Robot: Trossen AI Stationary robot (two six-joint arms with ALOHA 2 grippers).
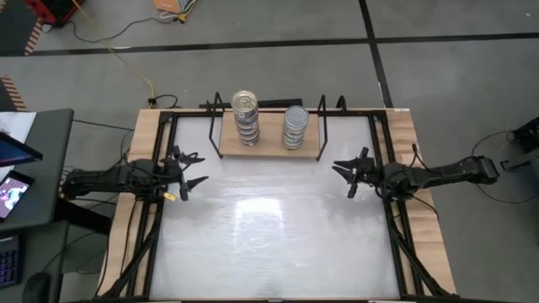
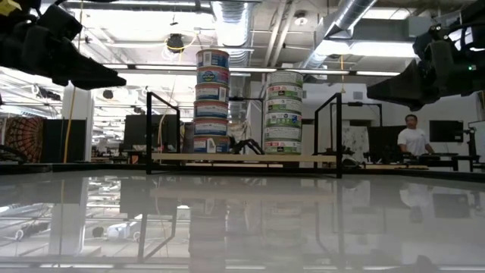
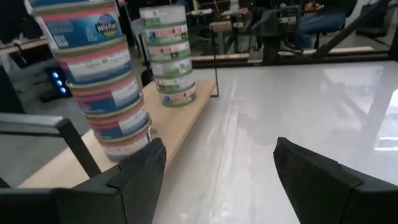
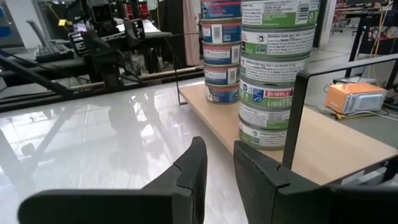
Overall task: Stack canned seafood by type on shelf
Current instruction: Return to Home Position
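Note:
Two stacks of tins stand on the light-wood shelf at the table's far edge. The taller stack of blue and pink labelled tins is on the left. The green labelled stack is on the right. Each stack rests on the board by its bottom tin. My left gripper hovers open near the table's left edge, short of the shelf's left end. My right gripper hovers near the shelf's right end, its fingers only a little apart.
Black wire frames close both ends of the shelf. The white tabletop stretches between the arms and toward the near edge. A person stands in the room beyond the table. An orange box lies behind the shelf.

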